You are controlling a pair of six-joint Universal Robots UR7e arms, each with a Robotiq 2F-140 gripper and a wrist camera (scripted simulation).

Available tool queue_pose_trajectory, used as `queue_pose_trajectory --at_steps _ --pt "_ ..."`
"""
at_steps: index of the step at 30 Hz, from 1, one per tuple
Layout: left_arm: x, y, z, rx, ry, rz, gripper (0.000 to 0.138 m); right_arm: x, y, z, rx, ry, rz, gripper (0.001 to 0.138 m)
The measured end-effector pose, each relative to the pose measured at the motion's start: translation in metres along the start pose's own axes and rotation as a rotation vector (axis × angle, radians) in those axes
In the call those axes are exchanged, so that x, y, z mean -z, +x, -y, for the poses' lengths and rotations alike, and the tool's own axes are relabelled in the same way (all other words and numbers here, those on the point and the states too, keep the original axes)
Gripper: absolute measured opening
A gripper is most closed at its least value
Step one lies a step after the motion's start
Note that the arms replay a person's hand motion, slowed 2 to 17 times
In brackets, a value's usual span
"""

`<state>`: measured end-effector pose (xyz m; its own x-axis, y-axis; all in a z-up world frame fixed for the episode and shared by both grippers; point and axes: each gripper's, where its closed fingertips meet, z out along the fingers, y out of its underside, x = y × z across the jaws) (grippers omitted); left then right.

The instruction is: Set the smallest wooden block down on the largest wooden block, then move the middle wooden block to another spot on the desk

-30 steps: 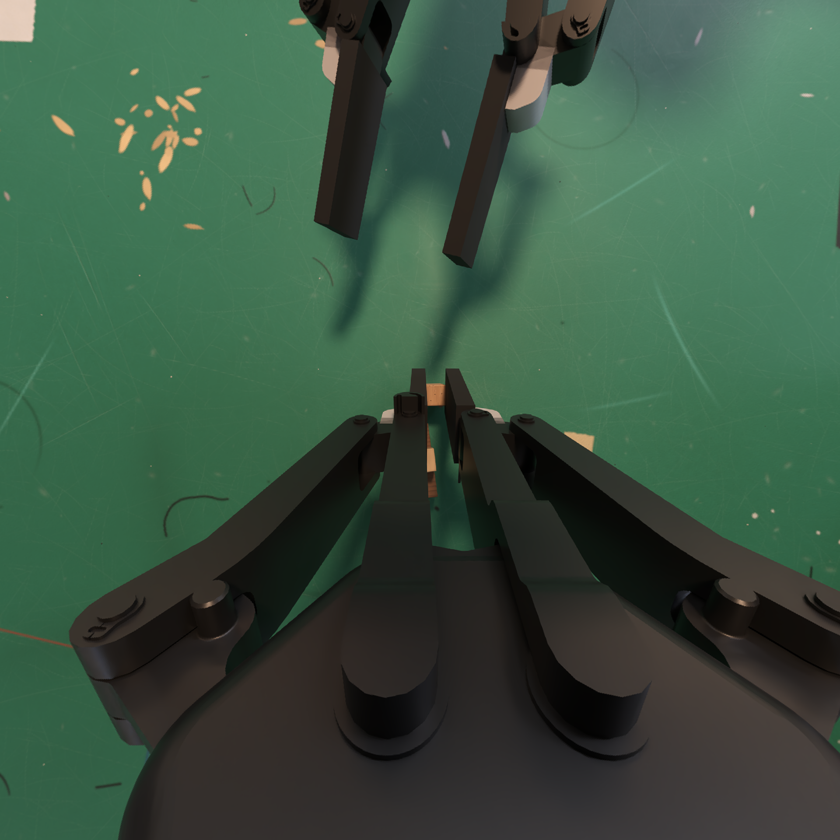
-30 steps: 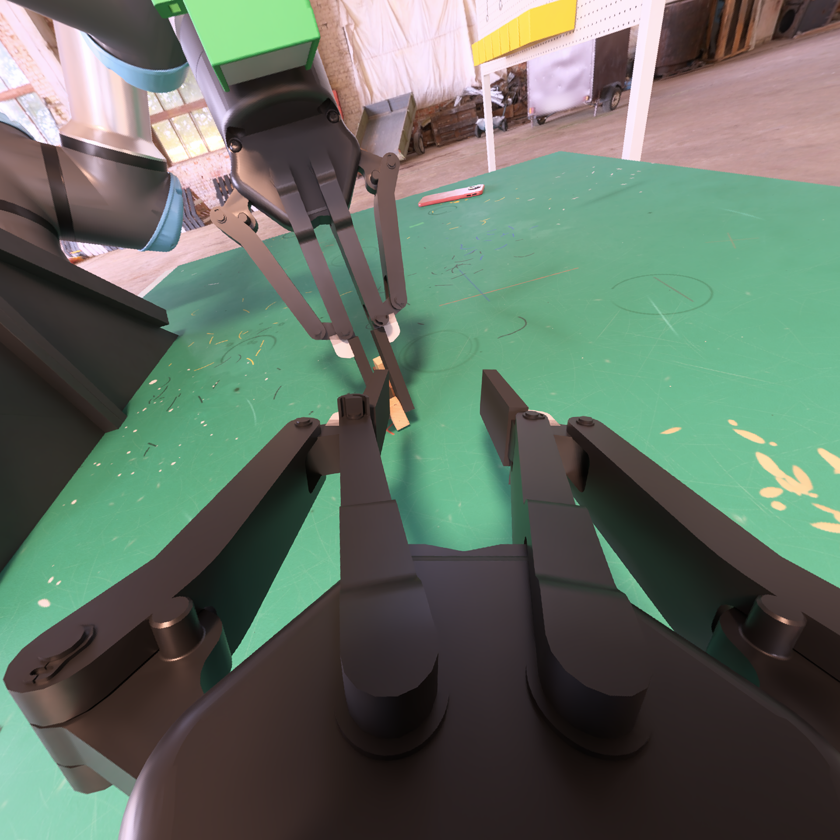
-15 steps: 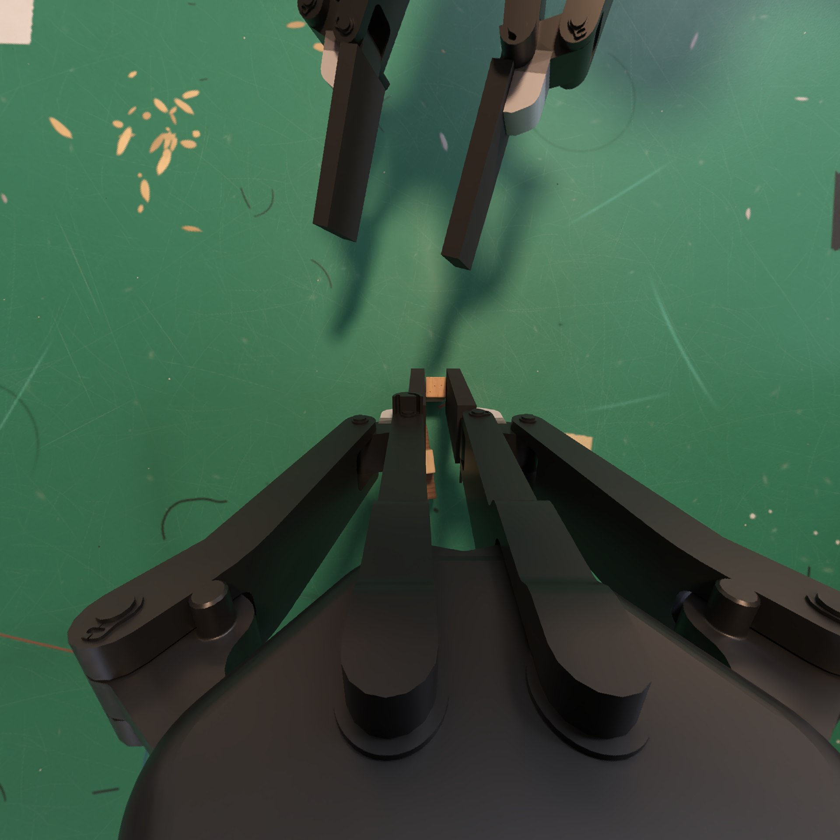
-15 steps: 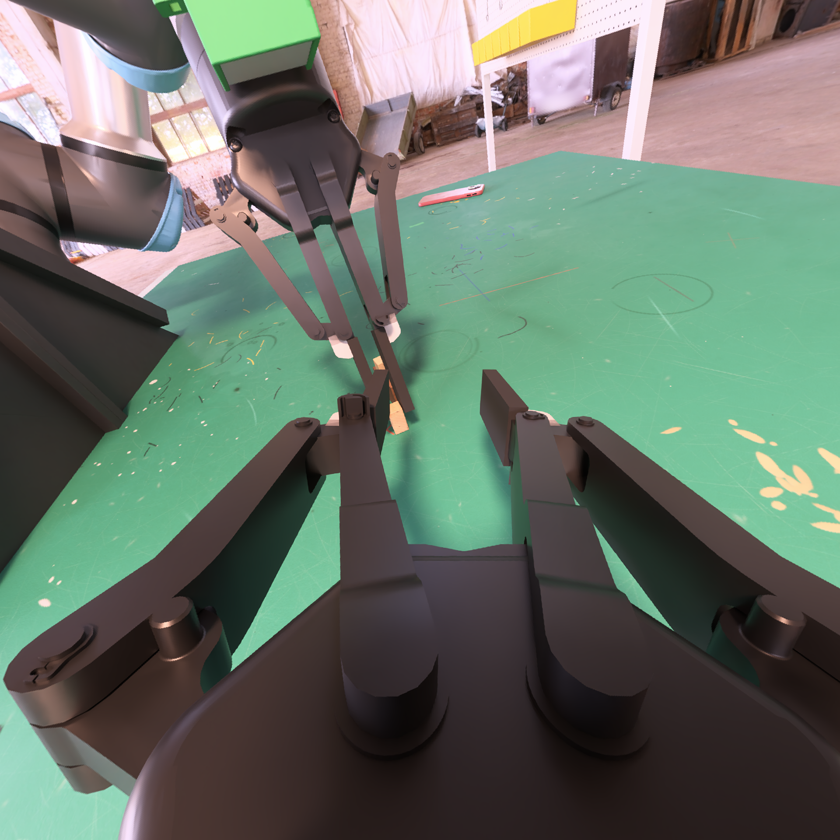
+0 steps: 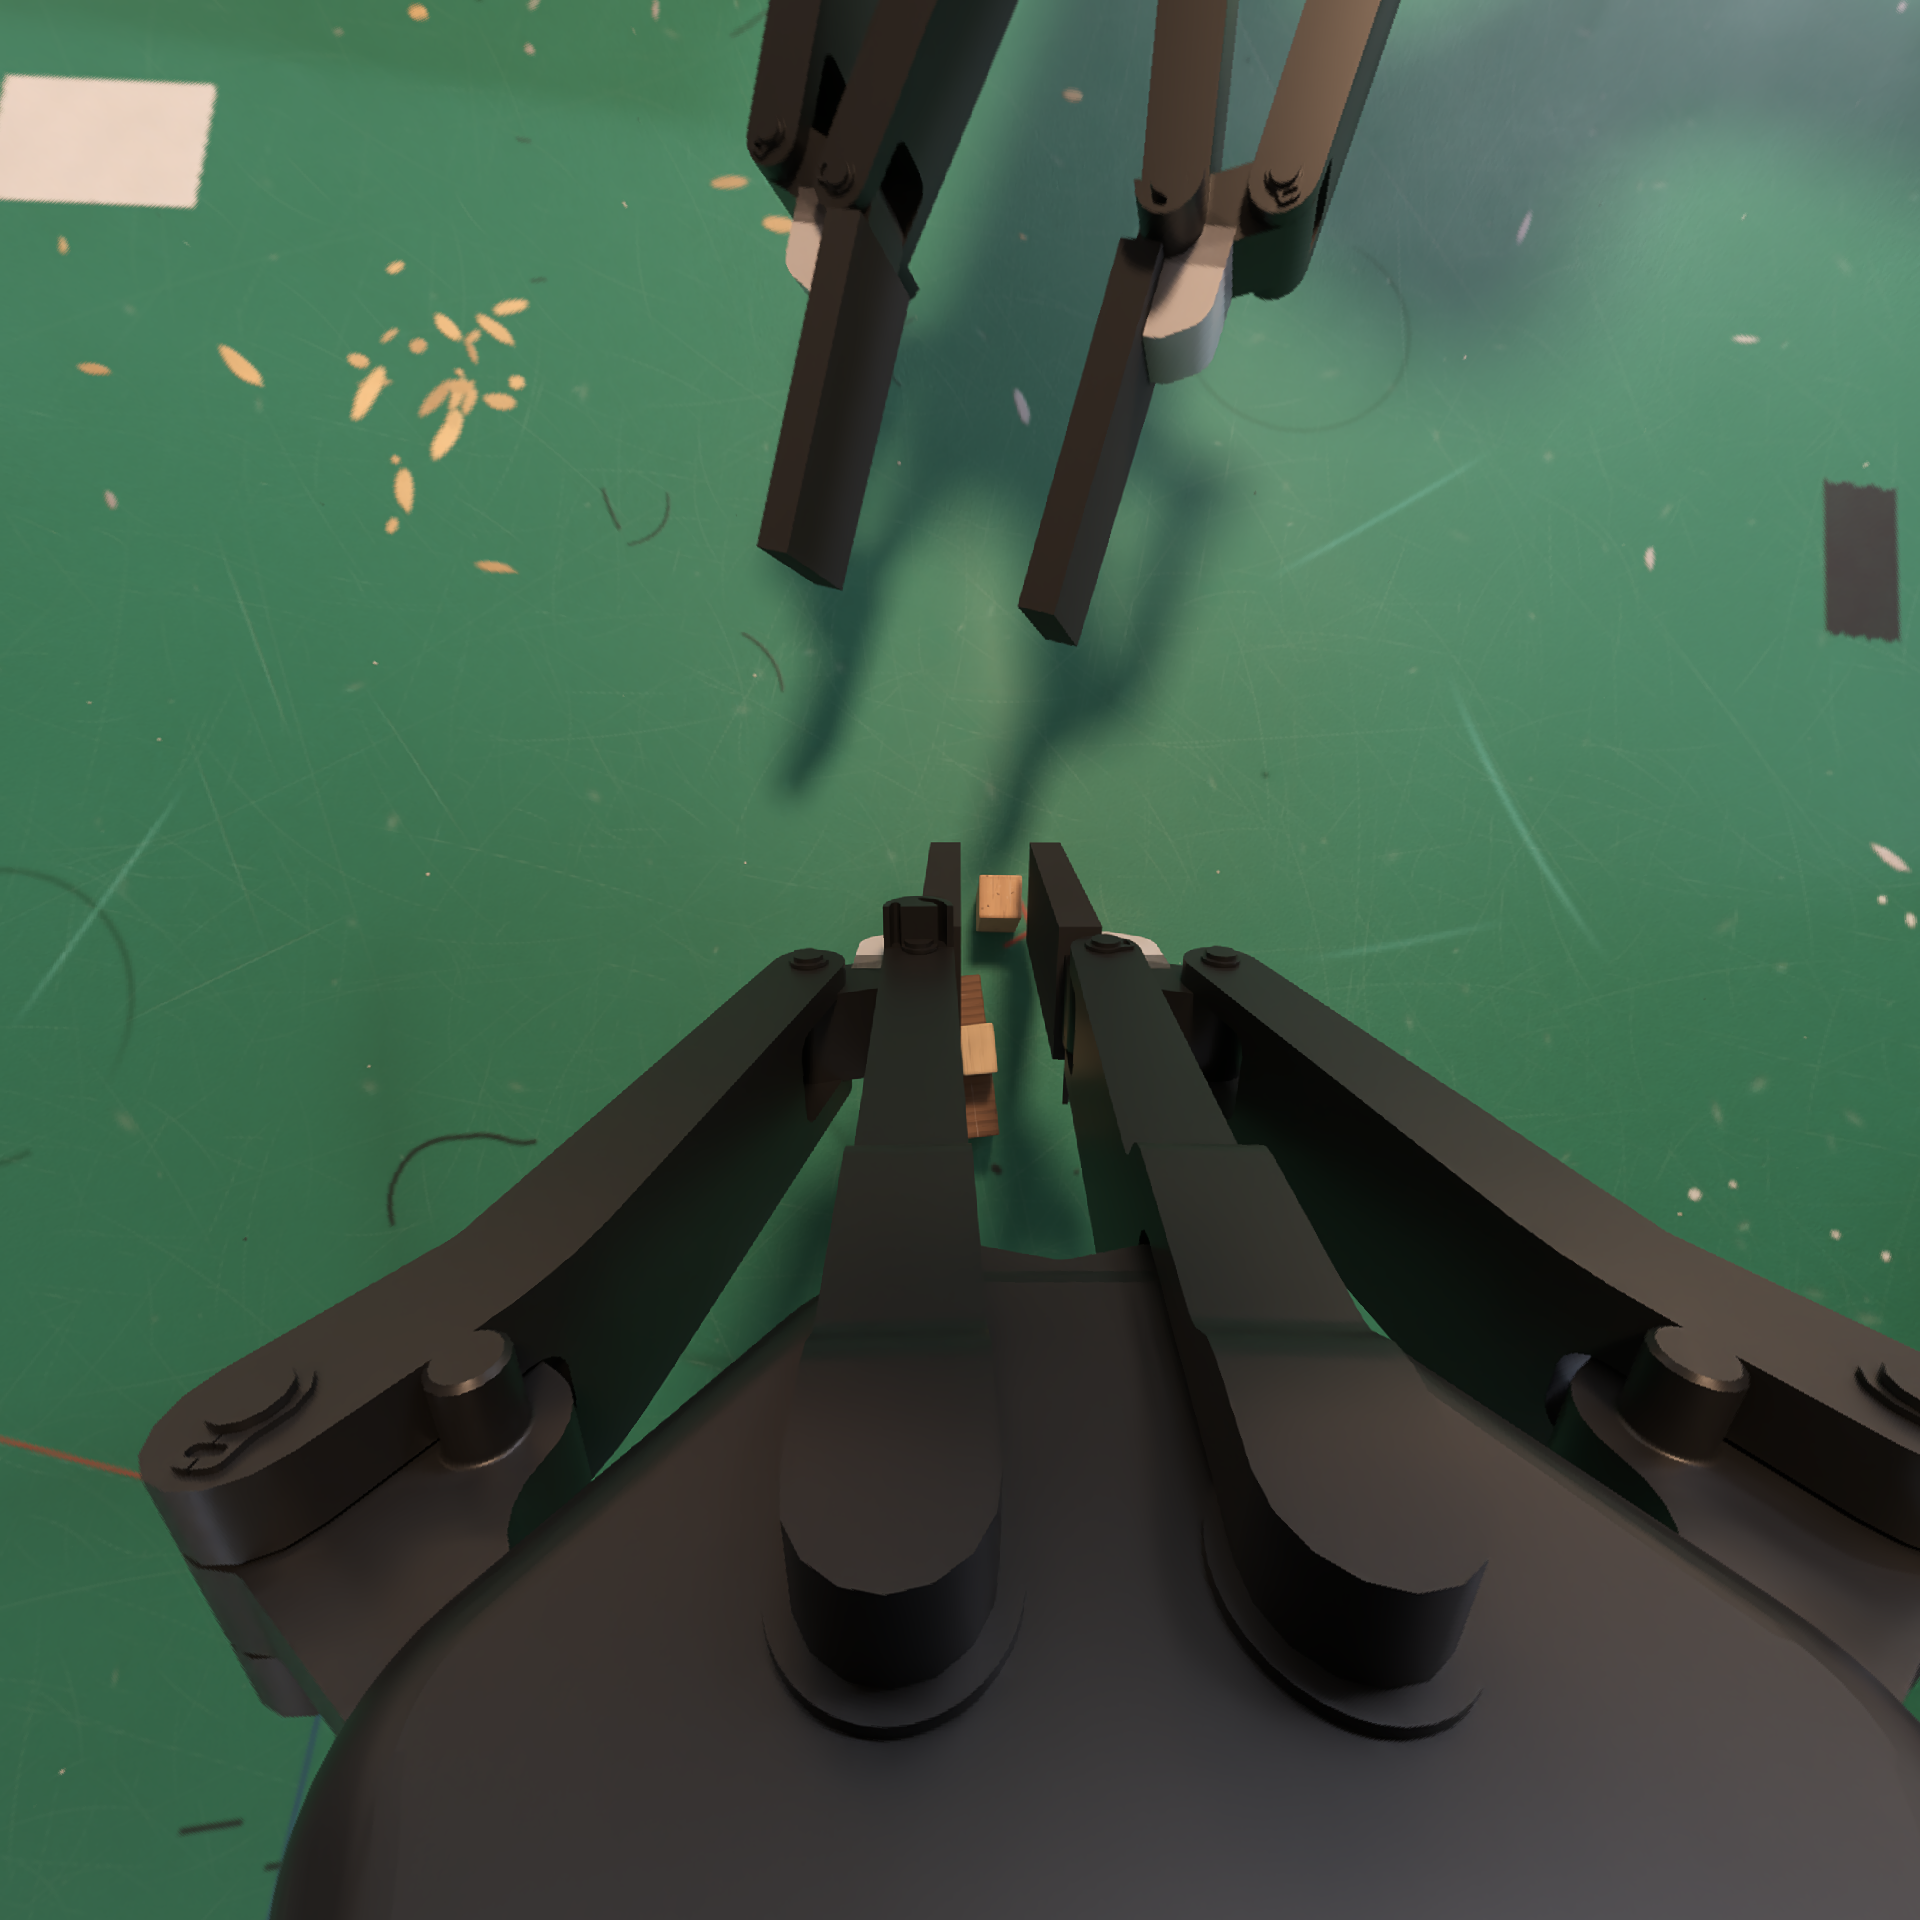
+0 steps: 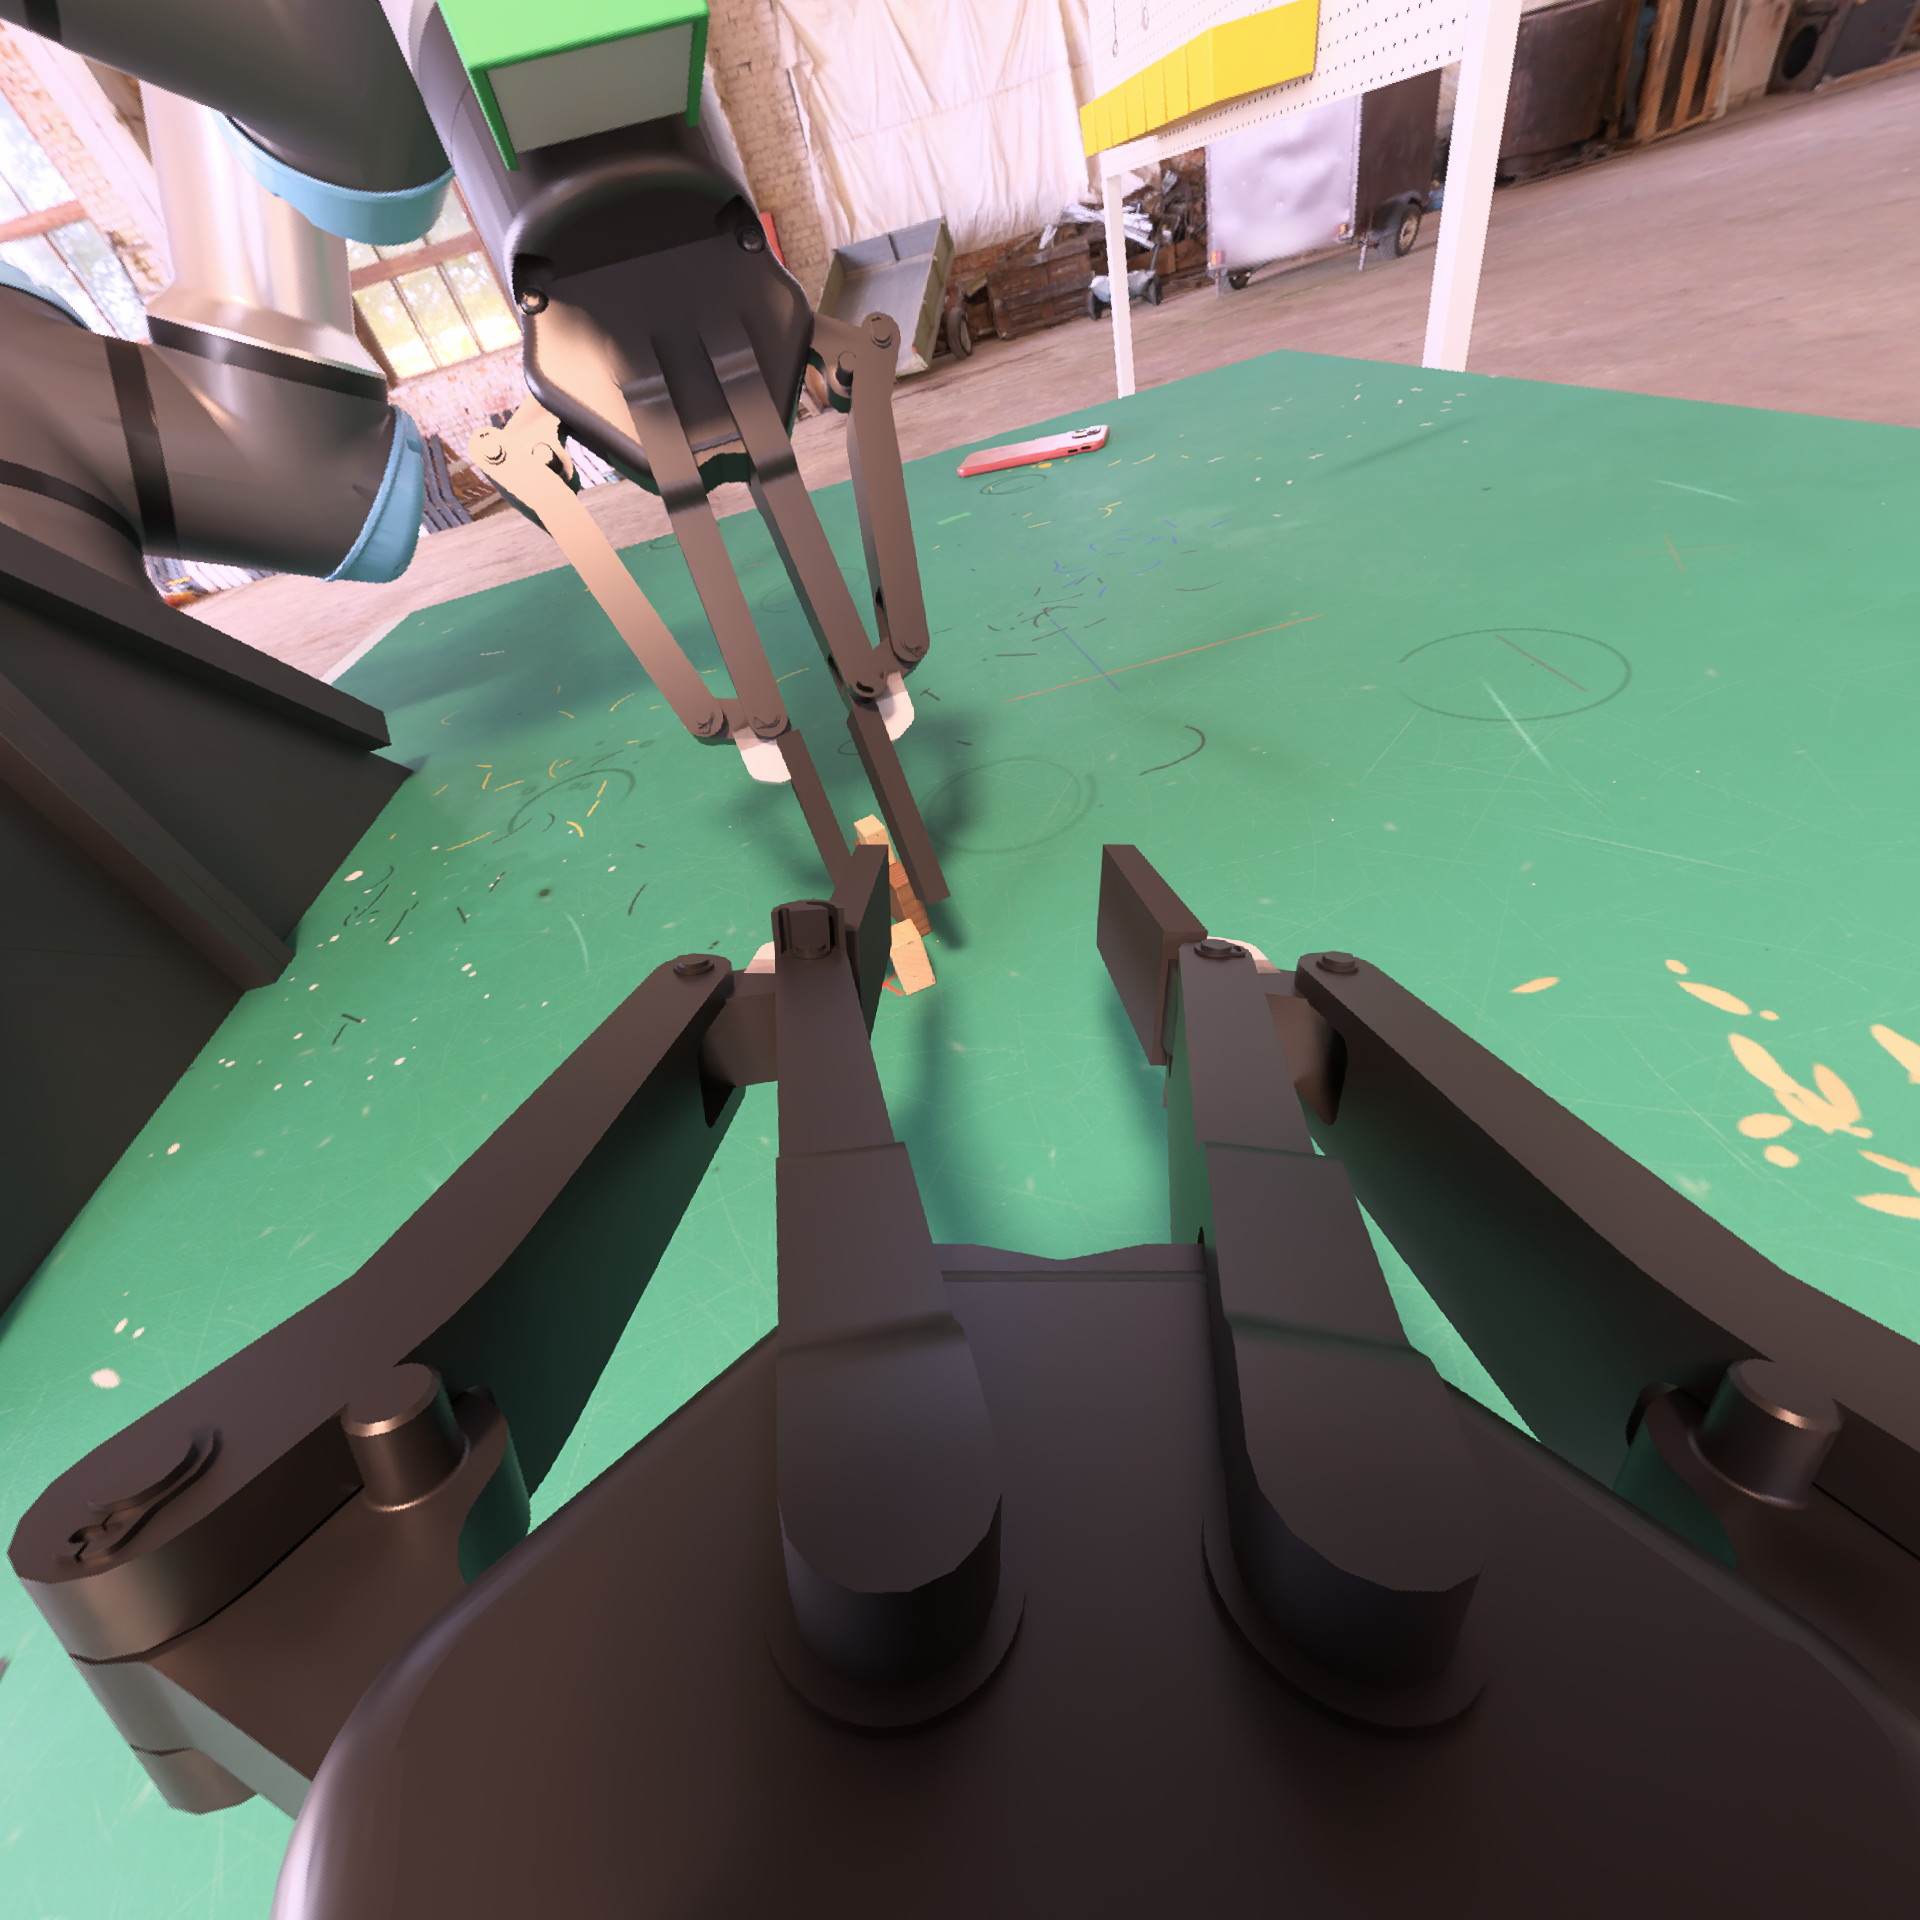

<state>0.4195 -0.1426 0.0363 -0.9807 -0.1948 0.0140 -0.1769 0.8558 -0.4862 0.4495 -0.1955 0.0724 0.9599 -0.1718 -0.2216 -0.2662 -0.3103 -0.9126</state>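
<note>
In the left wrist view my left gripper [image 5: 995,883] is slightly open above the green desk [image 5: 416,831]. The middle wooden block [image 5: 1000,900] lies free on the desk between and below its fingertips. Nearer the camera, the small pale block [image 5: 977,1047] sits on the darker, largest block [image 5: 982,1117], half hidden by my left finger. My right gripper [image 5: 925,587] hangs open and empty beyond them. In the right wrist view my right gripper [image 6: 997,914] is open, with the middle block [image 6: 912,958] just past its left fingertip and the left gripper [image 6: 896,883] over the blocks.
A white patch [image 5: 104,140] and a black tape strip [image 5: 1865,571] lie on the desk. A red phone [image 6: 1034,449] lies near the far edge. The dark robot base [image 6: 156,831] stands at the left. Pale flecks [image 5: 447,384] are scattered about.
My left gripper's jaws have parted a little and let go of the middle block, which now lies on the desk. The left gripper has risen. The right gripper has not moved.
</note>
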Motion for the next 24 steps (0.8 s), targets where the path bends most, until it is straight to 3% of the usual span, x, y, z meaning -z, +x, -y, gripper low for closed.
queue_pose_trajectory --at_steps 12,24 --pt "0.026 -0.008 0.012 0.042 0.216 0.018 0.023 0.0 0.0 0.0 0.002 -0.004 0.0 0.054" --pt "0.061 -0.023 0.023 0.074 0.57 0.104 0.03 -0.002 -0.001 -0.002 0.011 -0.02 -0.006 0.054"
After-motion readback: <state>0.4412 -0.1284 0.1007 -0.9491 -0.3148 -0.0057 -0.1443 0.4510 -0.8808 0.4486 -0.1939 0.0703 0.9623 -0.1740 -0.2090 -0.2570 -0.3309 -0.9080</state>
